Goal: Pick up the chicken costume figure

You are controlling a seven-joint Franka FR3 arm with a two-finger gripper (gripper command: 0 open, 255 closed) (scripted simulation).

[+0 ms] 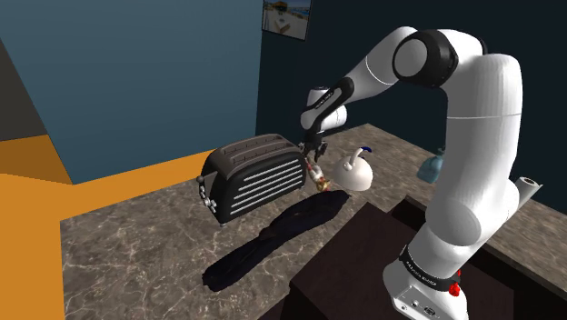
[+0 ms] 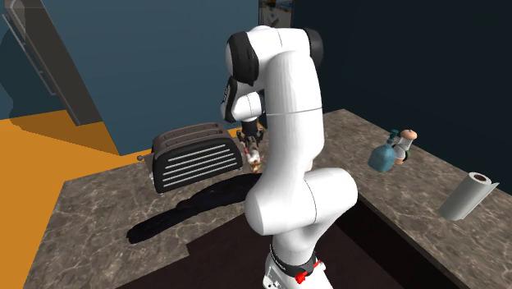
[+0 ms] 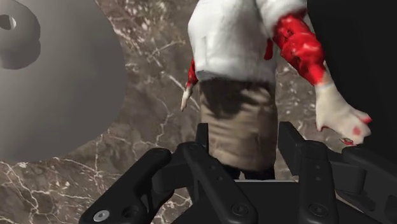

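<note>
The chicken costume figure (image 3: 235, 76) has a white body, red sleeves, pale hands and a tan lower part. My black gripper (image 3: 245, 137) is shut on that tan lower part, one finger on each side. In the shoulder view the gripper (image 1: 313, 150) hangs just beside the toaster's right end, with the small figure (image 1: 319, 177) tilted below it over the marble counter (image 1: 136, 245). The second exterior view has the figure (image 2: 254, 153) under the gripper (image 2: 249, 135), partly behind my arm.
A dark toaster (image 1: 254, 177) stands close to the figure, and a white teapot (image 1: 357, 171) sits on its other side. A black cloth (image 1: 273, 236) lies across the counter. A blue bottle (image 2: 382, 156) and a paper roll (image 2: 468, 195) stand farther off.
</note>
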